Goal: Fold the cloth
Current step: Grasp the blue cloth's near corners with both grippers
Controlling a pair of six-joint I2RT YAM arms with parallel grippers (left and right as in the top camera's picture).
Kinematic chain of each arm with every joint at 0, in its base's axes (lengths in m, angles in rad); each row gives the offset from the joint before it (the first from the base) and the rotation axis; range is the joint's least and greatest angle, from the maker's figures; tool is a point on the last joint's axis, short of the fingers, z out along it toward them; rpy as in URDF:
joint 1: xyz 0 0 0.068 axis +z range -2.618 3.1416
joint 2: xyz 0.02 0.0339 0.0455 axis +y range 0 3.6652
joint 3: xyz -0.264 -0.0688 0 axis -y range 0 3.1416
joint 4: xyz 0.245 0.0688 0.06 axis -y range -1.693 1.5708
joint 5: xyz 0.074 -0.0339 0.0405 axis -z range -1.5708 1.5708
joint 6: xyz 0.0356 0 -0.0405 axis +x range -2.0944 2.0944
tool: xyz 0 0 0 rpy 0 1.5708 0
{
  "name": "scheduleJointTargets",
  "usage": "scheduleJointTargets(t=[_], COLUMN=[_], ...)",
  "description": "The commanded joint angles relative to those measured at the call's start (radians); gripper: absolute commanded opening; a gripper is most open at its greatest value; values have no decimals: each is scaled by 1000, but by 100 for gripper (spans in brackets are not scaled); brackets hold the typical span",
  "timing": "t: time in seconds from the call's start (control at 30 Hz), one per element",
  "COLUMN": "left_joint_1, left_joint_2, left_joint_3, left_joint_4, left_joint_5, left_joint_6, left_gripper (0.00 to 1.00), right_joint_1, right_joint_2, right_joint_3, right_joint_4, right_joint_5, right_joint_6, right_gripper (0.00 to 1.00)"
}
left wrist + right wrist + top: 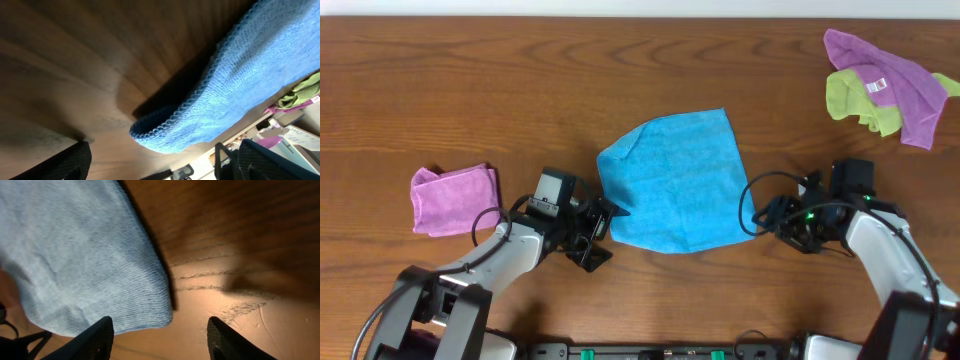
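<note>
The cloth is lying spread flat in the middle of the bench, a little closer to the near edge, with its left side slightly puckered. The left gripper is sitting low at the cloth's near-left corner with its jaws standing wide apart and nothing between them. In the left wrist view that corner is curling up off the wood just ahead of the fingertips, which is probably why the arm is coming in so flat: one finger would need to slide beneath the hem. The right gripper is mirroring it at the near-right corner, jaws likewise parted and gripping nothing, and the rounded corner is lying just ahead of its fingers. Both arms appear to be lining up for a paired pinch, so that the near edge can be carried toward the far edge in one even fold. A pink cloth is resting near the left edge, and a purple cloth is overlapping a yellow-green cloth in the far right corner, all well apart from the work.
</note>
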Motion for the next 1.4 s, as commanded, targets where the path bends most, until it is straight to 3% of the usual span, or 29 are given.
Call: scheduleJointTargets(t=[0.0,0.43,0.87,1.1,1.37], left_joint_1=[-6,-63,-87,-124,-124], left_joint_2=[8,8,32,91,112], left_joint_3=[-5,-5,-5,-5,-5], left_joint_4=[13,61,59,90,116], left_joint_5=[-58,-150,-203,-208,-198], left_joint_6=[-8,-53,-54,-80,-86], left_gripper=[95,95,100,79,46], right_joint_1=[-9,-8,-6,-6,-6], right_joint_2=[31,77,77,77,77], right_joint_3=[-8,-16,-162,-163,-163], right_joint_4=[6,73,226,229,232], right_joint_5=[-11,-37,-90,-90,-80], right_joint_6=[-16,1,68,68,68], right_gripper=[61,59,56,53,30])
